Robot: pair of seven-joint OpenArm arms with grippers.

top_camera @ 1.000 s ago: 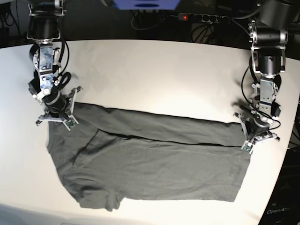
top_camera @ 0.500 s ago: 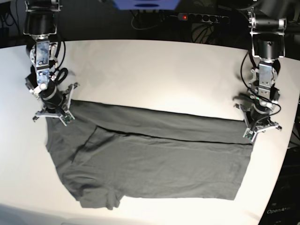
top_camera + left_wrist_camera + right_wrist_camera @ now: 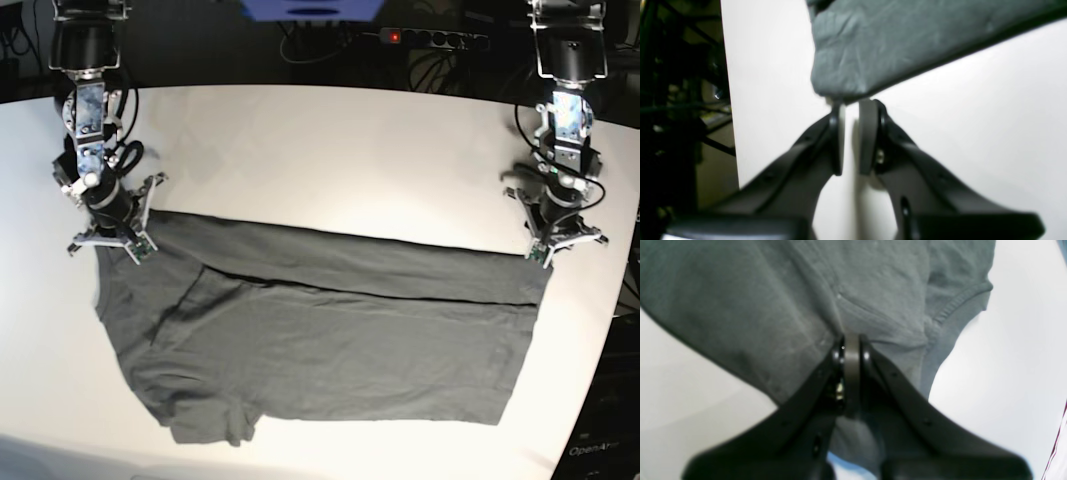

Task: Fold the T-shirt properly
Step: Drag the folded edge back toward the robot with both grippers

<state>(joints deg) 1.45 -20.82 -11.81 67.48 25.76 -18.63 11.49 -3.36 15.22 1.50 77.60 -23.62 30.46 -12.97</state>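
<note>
The T-shirt (image 3: 320, 345) lies spread on the white counter (image 3: 330, 150), its length running across from one arm to the other, with a long strip along the far edge already turned over onto the body. That looks like the first lengthwise fold, and each arm stands at one end of the folded strip, which makes sense for keeping the edge taut and straight.

The right tool (image 3: 851, 343) has its jaws pressed fully together over the cloth near the sleeve and ribbed neck end. From the wrist view the fabric lies behind the tips, but I cannot say for sure that any of it is pinched between them.

The left tool (image 3: 853, 103) sits at the opposite corner, by the hem. Its jaws stand a narrow slit apart, the tips just at the corner of the cloth; the blur there keeps me from telling whether the corner is nipped or only touched.

The only writing is faint pale lettering low at the counter's corner (image 3: 595, 450) in the base view, too small to read with confidence. The shirt itself carries no print.
</note>
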